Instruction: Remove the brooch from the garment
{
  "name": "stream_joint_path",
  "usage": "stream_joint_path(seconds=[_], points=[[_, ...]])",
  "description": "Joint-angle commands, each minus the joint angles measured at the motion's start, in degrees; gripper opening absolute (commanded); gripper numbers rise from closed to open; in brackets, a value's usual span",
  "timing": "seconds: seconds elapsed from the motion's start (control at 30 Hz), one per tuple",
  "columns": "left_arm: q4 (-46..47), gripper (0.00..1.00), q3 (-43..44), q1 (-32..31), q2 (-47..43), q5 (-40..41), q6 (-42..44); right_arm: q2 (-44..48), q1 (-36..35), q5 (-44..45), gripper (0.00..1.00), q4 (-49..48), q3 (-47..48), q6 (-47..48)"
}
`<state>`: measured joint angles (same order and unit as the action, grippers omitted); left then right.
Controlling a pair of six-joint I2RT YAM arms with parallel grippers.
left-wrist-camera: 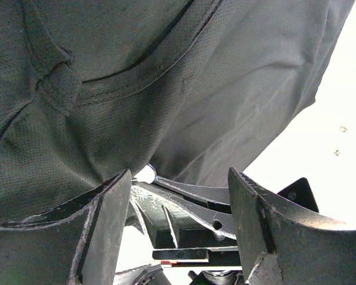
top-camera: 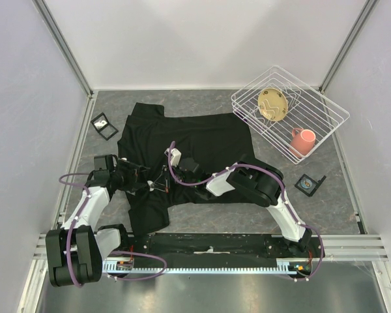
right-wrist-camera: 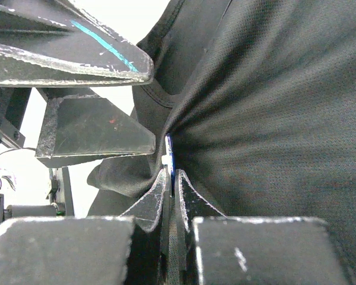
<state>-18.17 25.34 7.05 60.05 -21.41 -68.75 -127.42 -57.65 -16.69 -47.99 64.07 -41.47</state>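
Nearest us, our left gripper (left-wrist-camera: 179, 175) stands wide apart, its flat, scuffed matte-black fingers holding nothing, and folds of the shirt (left-wrist-camera: 166, 77) hang just beyond them. Our right gripper (right-wrist-camera: 172, 173) is pinched tight on the small white brooch. A thin blue edge (right-wrist-camera: 169, 155) shows at its wedge-shaped tips. The shirt, a soft black fine-meshed knit, lies spread over the middle of the mottled grey table (top-camera: 326, 208), rumpled where both grippers meet. Further back on the right sits a white wire rack (top-camera: 339, 114) holding a round tan plate (top-camera: 272, 104) on edge and a pink cup (top-camera: 303, 140)
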Motion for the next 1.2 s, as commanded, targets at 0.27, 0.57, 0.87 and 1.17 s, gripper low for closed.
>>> stream_joint_path(seconds=[0.27, 0.57, 0.87, 1.17], points=[[3.14, 0.73, 0.32, 0.33, 0.68, -0.65, -0.24, 2.43, -0.1, 0.17, 0.3, -0.79, -0.97, 0.43], [3.14, 0.73, 0.23, 0.33, 0.77, -1.79, 0.9, 1.47, 0.78, -0.89, 0.16, -1.93, -0.7, -1.5], [2.97, 0.75, 0.76, 0.07, 0.94, -3.11, 0.29, 0.77, 0.78, -1.15, 0.0, -1.85, 0.26, -2.9], [6.57, 0.78, -1.35, -1.34, 1.73, -2.94, -3.05, 0.59, -0.27, 0.78, 0.0, 0.09, 1.32, -4.23]])
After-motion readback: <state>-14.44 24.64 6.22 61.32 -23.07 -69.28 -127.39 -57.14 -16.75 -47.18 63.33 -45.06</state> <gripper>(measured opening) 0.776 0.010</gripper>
